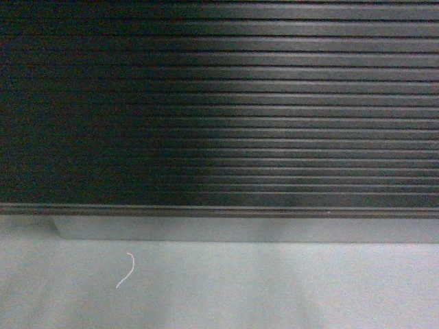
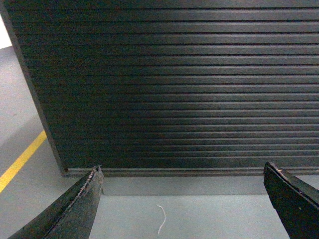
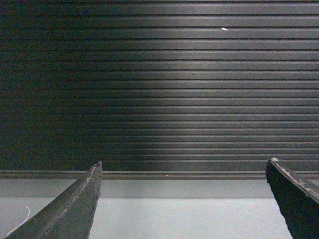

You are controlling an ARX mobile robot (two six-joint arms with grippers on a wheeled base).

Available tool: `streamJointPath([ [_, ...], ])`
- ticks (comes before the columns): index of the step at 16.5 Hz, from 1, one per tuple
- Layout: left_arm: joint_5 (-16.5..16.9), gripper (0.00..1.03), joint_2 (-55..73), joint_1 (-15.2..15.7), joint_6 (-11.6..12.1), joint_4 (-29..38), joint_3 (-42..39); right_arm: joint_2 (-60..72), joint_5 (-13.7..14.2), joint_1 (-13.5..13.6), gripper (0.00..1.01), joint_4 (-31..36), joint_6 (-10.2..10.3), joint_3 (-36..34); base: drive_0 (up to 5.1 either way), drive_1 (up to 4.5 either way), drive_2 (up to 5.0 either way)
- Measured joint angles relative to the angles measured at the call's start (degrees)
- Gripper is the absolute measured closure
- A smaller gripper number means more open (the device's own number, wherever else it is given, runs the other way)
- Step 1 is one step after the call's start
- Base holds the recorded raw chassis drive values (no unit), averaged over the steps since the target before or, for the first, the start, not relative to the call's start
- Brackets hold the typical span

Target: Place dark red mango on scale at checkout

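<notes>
The checkout (image 1: 219, 103) fills the head view as a dark ribbed slatted front, with its grey plinth (image 1: 247, 229) along the bottom. The same slats fill the left wrist view (image 2: 179, 84) and the right wrist view (image 3: 159, 84). My left gripper (image 2: 183, 172) is open, its dark fingers (image 2: 79, 209) wide apart with only floor between them. My right gripper (image 3: 183, 168) is open too, nothing between its fingers (image 3: 75, 209). The dark red mango and the scale are out of view. Neither gripper shows in the head view.
Grey floor (image 1: 274, 288) runs along the foot of the counter. A thin white thread (image 1: 125, 270) lies on it, also seen as the thread (image 2: 161, 218) in the left wrist view. A yellow floor line (image 2: 20, 160) passes left of the counter's corner (image 2: 35, 94).
</notes>
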Motion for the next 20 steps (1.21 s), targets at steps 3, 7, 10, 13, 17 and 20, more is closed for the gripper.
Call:
streamJointPath([
  [3,0.04,0.05,0.0,0.0,0.0,0.04,0.0,0.0,0.02,0.0,0.03,0.0,0.0,0.0,0.0,4.26,-4.3],
  [7,0.0,0.05,0.0,0.0,0.0,-0.15,0.0,0.0,0.0,0.0,0.03,-0.22,0.0,0.0,0.0,4.24,-4.3],
  [10,0.02,0.05,0.0,0.0,0.0,0.04,0.0,0.0,0.0,0.0,0.03,-0.07,0.0,0.0,0.0,1.23,-1.2],
  [13,0.02,0.05,0.0,0.0,0.0,0.07,0.0,0.0,0.0,0.0,0.03,-0.04,0.0,0.0,0.0,0.0,0.0],
  [17,0.02,0.05,0.0,0.0,0.0,0.07,0.0,0.0,0.0,0.0,0.03,-0.04,0.0,0.0,0.0,0.0,0.0],
  [20,0.02,0.05,0.0,0.0,0.0,0.07,0.0,0.0,0.0,0.0,0.03,-0.04,0.0,0.0,0.0,0.0,0.0],
])
